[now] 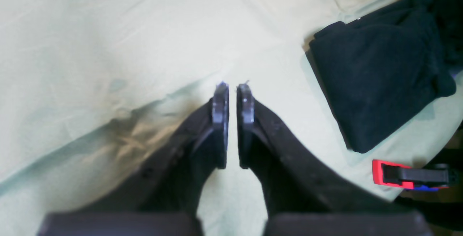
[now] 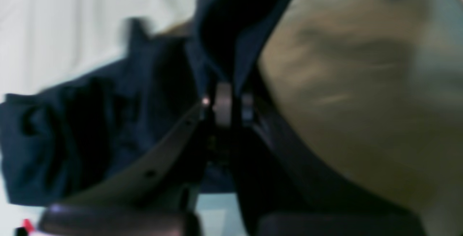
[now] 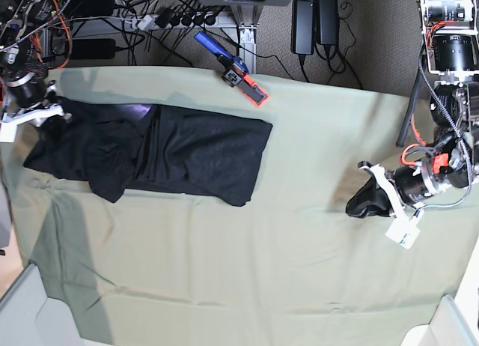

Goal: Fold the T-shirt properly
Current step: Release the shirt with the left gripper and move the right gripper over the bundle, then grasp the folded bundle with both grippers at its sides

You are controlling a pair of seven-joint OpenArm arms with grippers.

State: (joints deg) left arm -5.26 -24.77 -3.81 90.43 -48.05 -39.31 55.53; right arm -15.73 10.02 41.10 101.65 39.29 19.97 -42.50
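The black T-shirt (image 3: pixel 187 151) lies partly folded on the left half of the pale green table cloth (image 3: pixel 314 271), plain side up; only a bit of purple graphic shows at the back edge. My right gripper (image 3: pixel 58 114) is at the shirt's far left end. In the blurred right wrist view it (image 2: pixel 231 100) is shut on a raised fold of the dark cloth (image 2: pixel 90 127). My left gripper (image 3: pixel 358 202) is held well above bare cloth at the right, well apart from the shirt. In the left wrist view its jaws (image 1: pixel 232 87) stand nearly together with nothing between them, and the shirt (image 1: pixel 379 84) lies to the upper right.
A red and blue clamp (image 3: pixel 239 75) grips the table's back edge near the shirt; it also shows in the left wrist view (image 1: pixel 394 174). Cables and power bricks (image 3: pixel 314 20) lie behind the table. The table cloth has creases near the front.
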